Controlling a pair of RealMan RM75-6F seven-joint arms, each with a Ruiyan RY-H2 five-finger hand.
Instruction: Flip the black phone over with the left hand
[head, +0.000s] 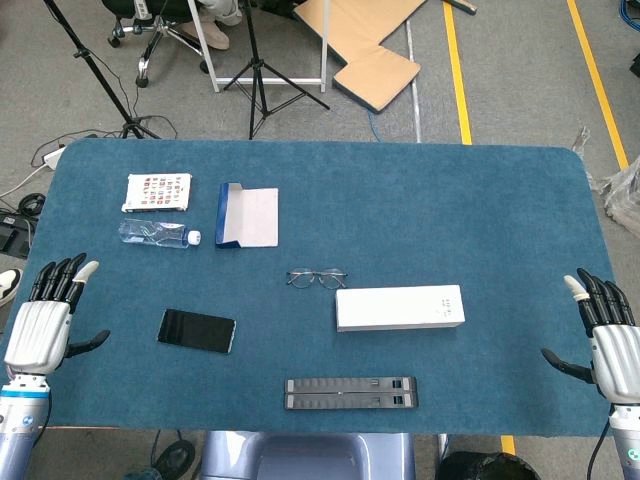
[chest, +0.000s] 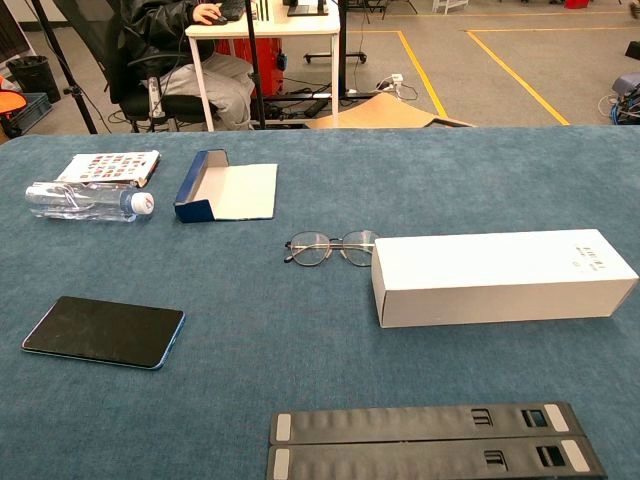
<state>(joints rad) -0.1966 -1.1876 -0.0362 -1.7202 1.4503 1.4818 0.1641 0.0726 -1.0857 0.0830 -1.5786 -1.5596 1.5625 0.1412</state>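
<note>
Head view: the black phone (head: 196, 331) lies flat, dark glass up, on the near-left part of the blue surface (head: 450, 200), just right of the left hand (head: 42, 325), which hovers empty with fingers spread; the right hand (head: 610, 340) is likewise spread at the near-right edge.

Chest view: the black phone (chest: 104, 331) appears thin, rigid, probably light and slick; its blue edge offers the likeliest purchase for lifting one long side. Neither hand shows.

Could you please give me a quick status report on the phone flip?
Left hand open, right hand open. Black phone flat, untouched. Path unobstructed.
</note>
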